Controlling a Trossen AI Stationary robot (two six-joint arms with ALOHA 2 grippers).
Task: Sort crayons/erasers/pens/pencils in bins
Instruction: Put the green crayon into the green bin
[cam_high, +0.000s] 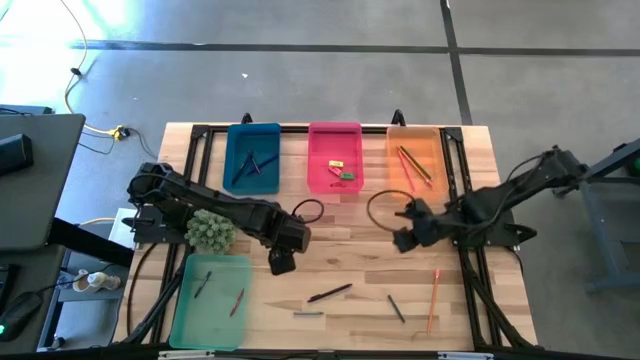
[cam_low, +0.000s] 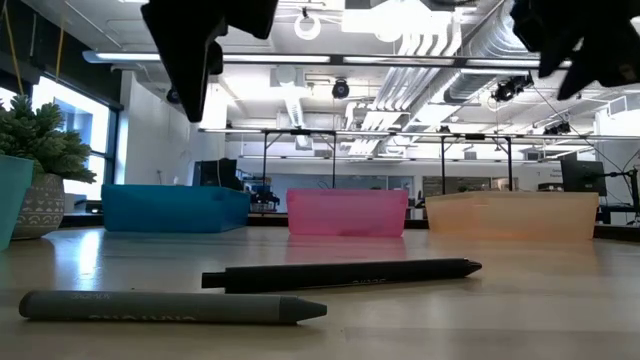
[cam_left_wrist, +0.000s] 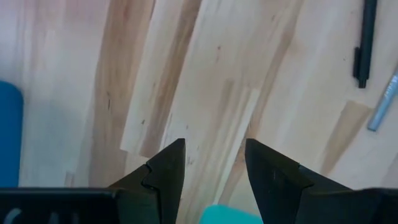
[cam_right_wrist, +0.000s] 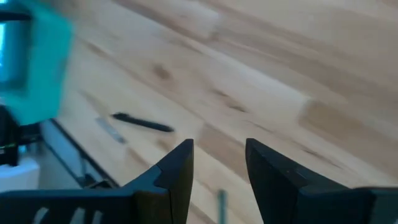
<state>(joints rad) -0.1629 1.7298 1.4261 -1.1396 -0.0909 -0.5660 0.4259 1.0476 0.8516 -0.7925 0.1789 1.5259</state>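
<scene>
Four bins stand on the wooden table. The blue one (cam_high: 253, 158) holds pens, the pink one (cam_high: 334, 158) erasers, the orange one (cam_high: 414, 158) pencils. The green one (cam_high: 210, 300) at near left holds two crayons. Loose near the front edge lie a black pen (cam_high: 330, 293), a grey crayon (cam_high: 308, 314), a dark stick (cam_high: 396, 308) and an orange pencil (cam_high: 434, 300). My left gripper (cam_high: 283, 262) hangs open, pointing down, above bare wood beside the green bin's far right corner. My right gripper (cam_high: 403, 240) is open above the table's middle, with nothing between its fingers (cam_right_wrist: 219, 155).
A small potted plant (cam_high: 210, 230) stands next to my left arm, just beyond the green bin. In the low view the grey crayon (cam_low: 170, 306) and black pen (cam_low: 340, 274) lie nearest the front edge. Bare wood lies between the two grippers.
</scene>
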